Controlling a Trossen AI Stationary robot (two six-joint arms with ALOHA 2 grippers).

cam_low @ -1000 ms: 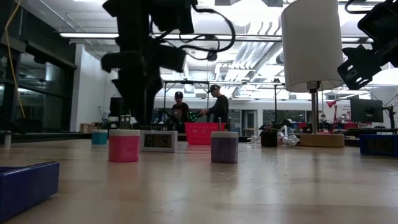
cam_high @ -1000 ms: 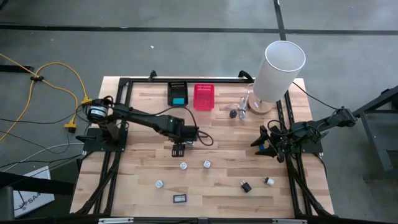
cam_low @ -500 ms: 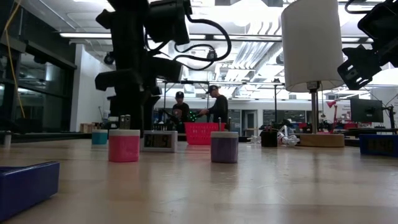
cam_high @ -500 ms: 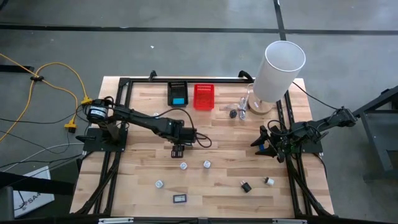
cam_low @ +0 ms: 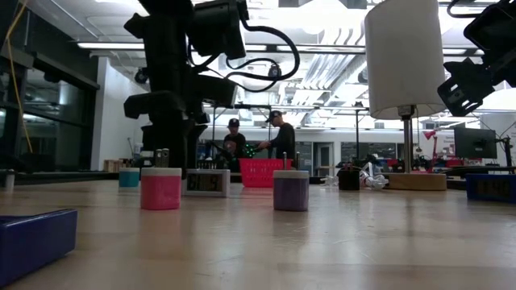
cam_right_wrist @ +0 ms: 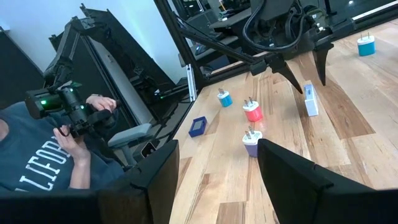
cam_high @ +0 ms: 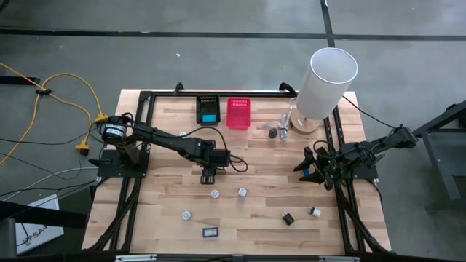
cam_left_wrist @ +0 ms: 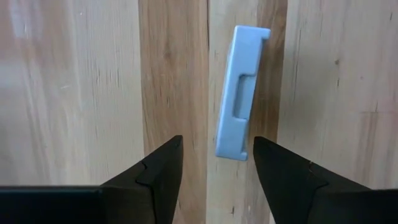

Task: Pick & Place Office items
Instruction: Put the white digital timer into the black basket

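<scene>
Low in the high view, on the wooden surface (cam_high: 167,211), a black-framed tag (cam_high: 210,232) lies nearest the front edge, with small white lumps (cam_high: 187,215) and a small black clip (cam_high: 288,217) scattered just above it. Toward the centre, the left end effector (cam_high: 208,177) hangs over the surface with its 2 fingers (cam_left_wrist: 155,171) spread, and the left wrist view shows a white-blue digital clock standing upright just ahead of them, untouched. Farther up, the right end effector (cam_high: 306,166) waits at the right edge with its fingers spread, while a black basket (cam_high: 208,110) and a red basket (cam_high: 238,113) sit at the top of the surface.
</scene>
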